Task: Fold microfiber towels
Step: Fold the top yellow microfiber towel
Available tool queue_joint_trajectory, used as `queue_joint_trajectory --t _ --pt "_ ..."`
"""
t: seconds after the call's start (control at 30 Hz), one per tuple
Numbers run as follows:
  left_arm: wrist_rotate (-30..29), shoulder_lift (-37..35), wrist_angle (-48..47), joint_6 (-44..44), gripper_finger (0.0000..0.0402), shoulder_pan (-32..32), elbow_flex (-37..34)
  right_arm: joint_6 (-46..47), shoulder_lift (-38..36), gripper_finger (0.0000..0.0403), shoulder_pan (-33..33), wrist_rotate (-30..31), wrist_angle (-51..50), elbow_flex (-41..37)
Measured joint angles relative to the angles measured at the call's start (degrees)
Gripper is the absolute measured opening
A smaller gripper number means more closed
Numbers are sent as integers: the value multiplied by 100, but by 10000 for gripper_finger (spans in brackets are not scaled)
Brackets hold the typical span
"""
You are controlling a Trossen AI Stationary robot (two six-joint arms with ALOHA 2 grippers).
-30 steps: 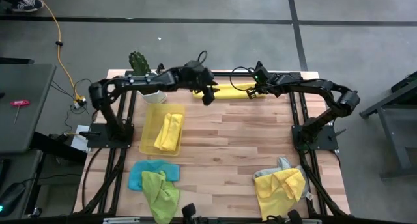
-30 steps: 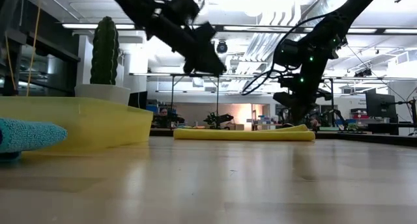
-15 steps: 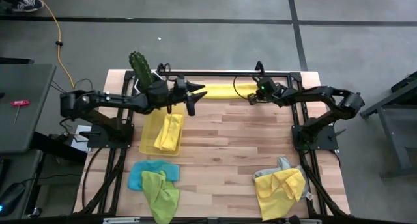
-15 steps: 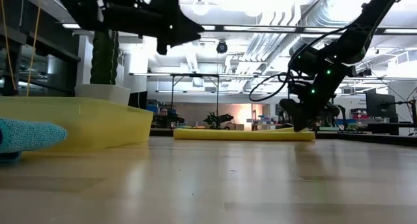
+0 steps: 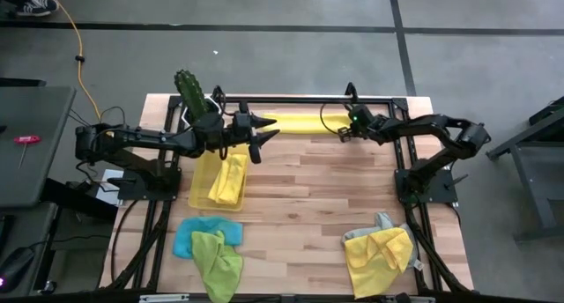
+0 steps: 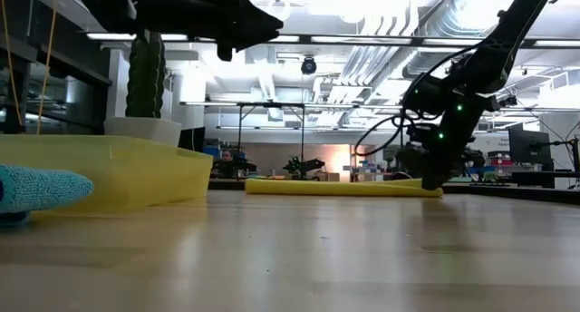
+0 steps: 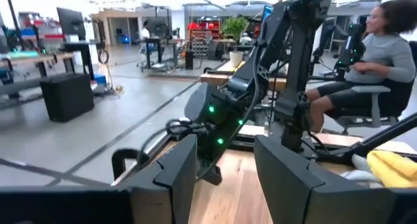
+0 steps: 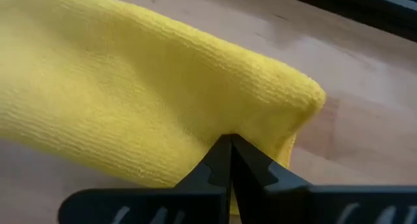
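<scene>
A bright yellow towel (image 5: 304, 123) lies as a long folded strip along the table's far edge; the low view shows it flat on the wood (image 6: 335, 188). My right gripper (image 5: 342, 129) slants down onto the strip's right end and is shut on it (image 8: 229, 140). My left gripper (image 5: 267, 134) hovers level and open above the far end of the yellow tray (image 5: 204, 195), with nothing between its fingers (image 7: 225, 146). It is near the left end of the strip and high above the table (image 6: 263, 22). My right gripper has its shut fingertips (image 8: 221, 160) on the yellow towel close to its right end (image 8: 260, 113), coming from above at a slant. The cloth bulges around the tips; how many layers they pinch cannot be told. The towel lies on the table (image 6: 412, 189).
The tray holds a folded yellow towel (image 5: 227, 177). A blue towel (image 5: 189, 235) and a lime green towel (image 5: 218, 261) lie near left, a yellow and grey pile (image 5: 379, 247) near right. A potted cactus (image 5: 188, 90) stands far left. A person (image 7: 384, 48) sits beyond the table.
My left gripper has drawn back from the towel toward the table's left edge and tipped from slanting down to level. My right gripper has sunk onto the right end of the yellow towel. The towel has stayed flat.
</scene>
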Motion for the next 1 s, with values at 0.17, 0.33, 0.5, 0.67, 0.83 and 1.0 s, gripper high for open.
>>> queue_joint_trajectory --t 0.17,0.33,0.5,0.67,0.83,1.0 --pt "-15 -14 6 26 142 -4 0 7 -45 0 134 345 -719 27" --pt "-213 -14 -424 51 142 -4 0 278 -189 0 492 777 -1809 26" --pt "-1106 85 -1094 221 142 7 19 692 -602 0 928 918 -2782 -11" --pt "-1077 527 -2094 -185 142 194 491 1098 -957 0 1330 629 -3295 -17" --pt "-1037 1535 -2640 -237 142 295 1095 1402 -982 0 1833 318 -3392 -17" --pt "-1217 2640 -2715 -240 142 380 1747 1849 -980 0 2418 311 -3596 -10"
